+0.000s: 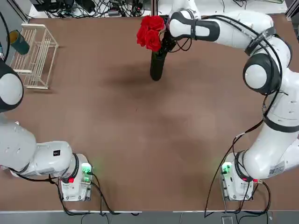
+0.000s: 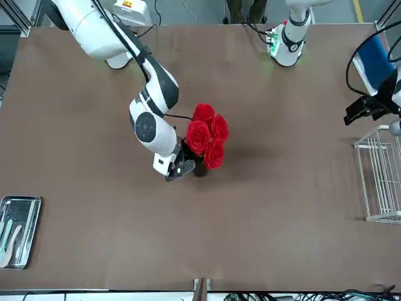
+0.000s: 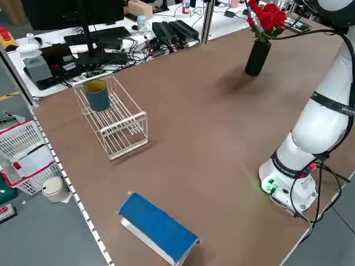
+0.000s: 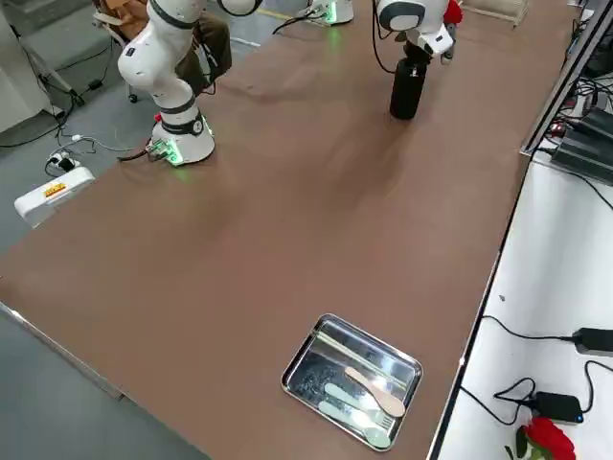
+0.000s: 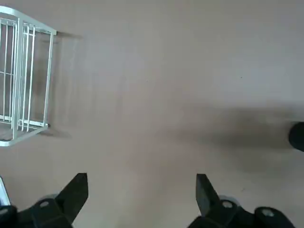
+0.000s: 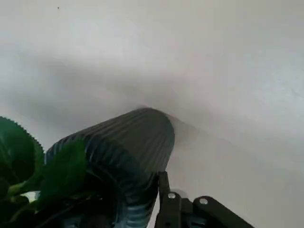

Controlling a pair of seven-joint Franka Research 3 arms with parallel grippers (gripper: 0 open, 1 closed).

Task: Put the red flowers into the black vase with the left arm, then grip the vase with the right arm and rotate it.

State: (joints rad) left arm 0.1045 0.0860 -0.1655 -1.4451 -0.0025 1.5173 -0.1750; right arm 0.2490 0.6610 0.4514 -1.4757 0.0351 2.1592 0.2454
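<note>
Upright on the brown table [image 1: 140, 140] stands the black vase [image 1: 158, 67], and the red flowers [image 1: 150, 31] are already in it, their blooms bunched above its mouth and green leaves [image 6: 28, 166] showing at the rim in the right wrist view. Taking the vase as the landmark, a white wire rack [image 1: 35, 56] sits well apart from it toward the robot's left side of the table, and a dark teal cup [image 3: 97, 95] rests inside that rack at its far end. On the opposite side of the vase, well apart and near the table's far right corner, lies a metal tray [image 4: 352, 379] holding pale spoons [image 4: 356, 398]. A blue block [image 3: 157, 227] lies on the table's left edge, well away from the vase.

The right gripper [image 2: 182, 164] is right at the vase, at its upper body just under the blooms, with the right arm [image 1: 261, 70] reaching in from the robot's right. In the right wrist view one finger [image 6: 164, 199] lies against the ribbed black wall; the other finger is hidden behind the vase and leaves, so it cannot be told whether the grip is closed on it.

The left gripper [image 5: 141, 202] hangs well apart from the vase, near the wire rack, its fingers spread wide with nothing between them.
</note>
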